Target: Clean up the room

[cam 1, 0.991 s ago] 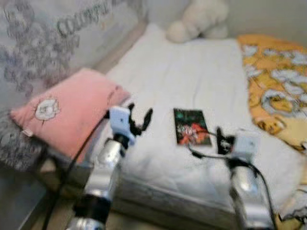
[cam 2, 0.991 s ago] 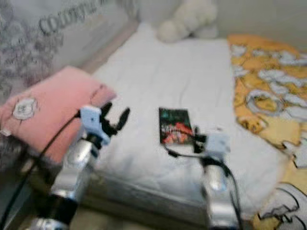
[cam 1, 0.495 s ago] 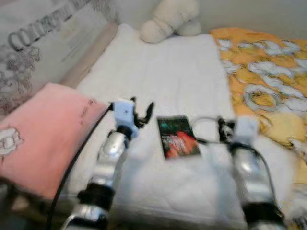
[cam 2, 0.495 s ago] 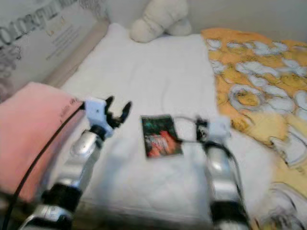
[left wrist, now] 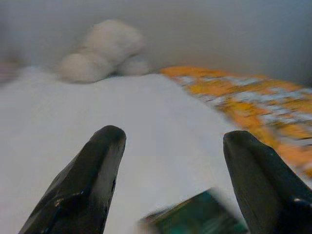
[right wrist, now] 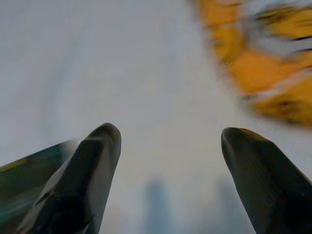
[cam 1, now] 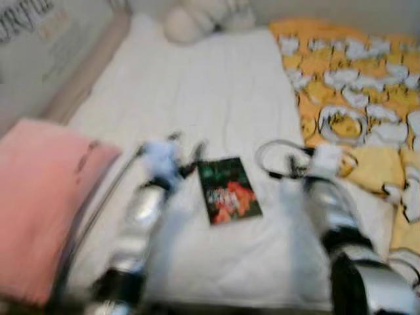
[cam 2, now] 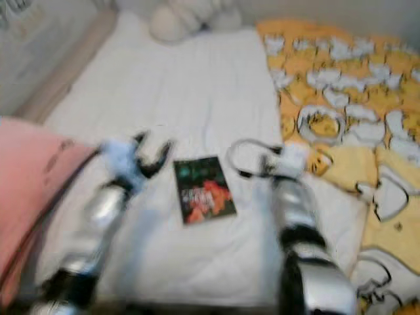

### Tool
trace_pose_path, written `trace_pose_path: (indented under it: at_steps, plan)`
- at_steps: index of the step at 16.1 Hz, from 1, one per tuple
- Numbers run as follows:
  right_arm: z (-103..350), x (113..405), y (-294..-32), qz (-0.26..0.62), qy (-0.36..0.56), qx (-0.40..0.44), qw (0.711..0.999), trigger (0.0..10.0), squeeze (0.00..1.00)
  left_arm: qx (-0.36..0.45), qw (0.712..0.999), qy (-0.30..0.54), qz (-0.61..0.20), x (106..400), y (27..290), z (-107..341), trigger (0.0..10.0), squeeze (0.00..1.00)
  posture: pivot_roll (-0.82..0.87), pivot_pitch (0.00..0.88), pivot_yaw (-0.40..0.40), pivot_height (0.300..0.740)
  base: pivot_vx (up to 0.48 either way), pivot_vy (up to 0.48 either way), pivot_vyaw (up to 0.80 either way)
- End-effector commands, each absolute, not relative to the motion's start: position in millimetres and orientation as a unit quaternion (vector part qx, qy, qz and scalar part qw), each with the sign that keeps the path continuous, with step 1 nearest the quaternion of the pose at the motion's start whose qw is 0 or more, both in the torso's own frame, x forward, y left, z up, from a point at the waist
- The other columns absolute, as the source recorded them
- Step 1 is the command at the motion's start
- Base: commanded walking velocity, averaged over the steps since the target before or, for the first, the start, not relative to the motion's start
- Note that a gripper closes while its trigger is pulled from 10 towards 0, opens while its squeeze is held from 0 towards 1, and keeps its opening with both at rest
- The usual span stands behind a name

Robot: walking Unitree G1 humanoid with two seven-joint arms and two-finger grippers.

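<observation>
White bed point(cam 1: 216, 85) with an orange blanket point(cam 1: 354, 72) on the right and a pink pillow point(cam 1: 39, 197) on the left. A book point(cam 1: 228, 190) is seen lying flat between the left gripper point(cam 1: 187, 154) and right gripper point(cam 1: 289, 164), both with fingers spread wide, empty. Risk (frames blurred): a thin flat book may be pushed into the soft bedding rather than gripped.

Nothing's really readable here: the lettering on the wall panel point(cam 1: 29, 16) and the book point(cam 1: 228, 189) cover is just blur.
</observation>
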State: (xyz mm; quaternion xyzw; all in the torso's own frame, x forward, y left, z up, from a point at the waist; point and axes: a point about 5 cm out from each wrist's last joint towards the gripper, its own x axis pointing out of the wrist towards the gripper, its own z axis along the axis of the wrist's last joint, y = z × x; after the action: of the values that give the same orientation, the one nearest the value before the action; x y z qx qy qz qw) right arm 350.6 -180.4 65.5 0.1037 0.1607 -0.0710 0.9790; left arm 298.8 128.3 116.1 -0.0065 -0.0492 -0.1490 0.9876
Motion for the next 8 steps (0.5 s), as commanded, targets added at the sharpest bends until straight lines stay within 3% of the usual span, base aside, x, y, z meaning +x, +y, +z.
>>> trace_pose_path:
  at_steps: [1, 5, 8]
  plan:
    - [62, 350, -180, -0.076, 0.168, 0.118, 0.976, 10.0, 0.0, -0.002, 0.988, -0.058, -0.141, 295, 131, 124, 10.0, 0.0, 0.19, 0.053, -0.07, 0.74, 0.0, 0.0, 0.0]
    - [44, 341, -167, -0.088, 0.205, 0.11, 0.969, 10.0, 0.0, 0.01, 0.989, -0.062, -0.136, 260, 140, 141, 10.0, 0.0, 0.28, 0.228, -0.084, 0.74, 0.0, 0.0, 0.0]
    - [44, 341, -164, -0.093, 0.198, 0.075, 0.973, 10.0, 0.0, 0.02, 0.991, -0.043, -0.122, 244, 147, 143, 10.0, 0.0, 0.3, 0.284, -0.081, 0.74, 0.0, 0.0, 0.0]
